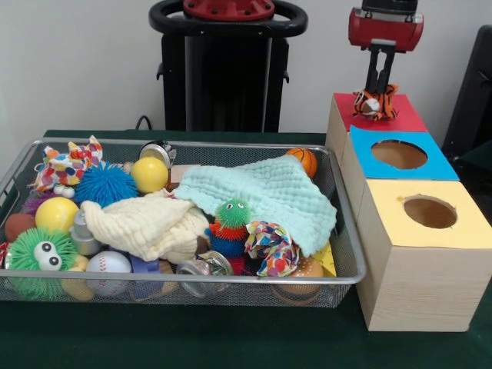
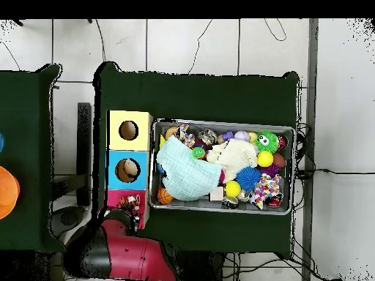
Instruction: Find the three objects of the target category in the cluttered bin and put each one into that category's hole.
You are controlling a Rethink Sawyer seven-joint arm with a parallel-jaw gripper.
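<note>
My gripper (image 1: 376,94) hangs over the red-topped box (image 1: 403,119) at the far right, shut on a small orange striped tiger plush (image 1: 375,104). The plush rests at the red top, covering where a hole would be. From overhead the tiger plush (image 2: 130,203) shows on the red box (image 2: 117,197), with the red arm (image 2: 121,252) just below it. In the wire bin (image 1: 350,265) lie two patchwork plush toys, one at the back left (image 1: 68,164) and one near the front (image 1: 270,246).
Blue-topped box (image 1: 438,165) and yellow-topped box (image 1: 469,223) each have a round hole. A teal cloth (image 1: 265,192) and a cream cloth (image 1: 146,223) cover part of the bin's clutter: yellow balls, a blue spiky ball (image 1: 105,184), a green googly-eyed ball (image 1: 38,254), a small basketball (image 1: 304,160).
</note>
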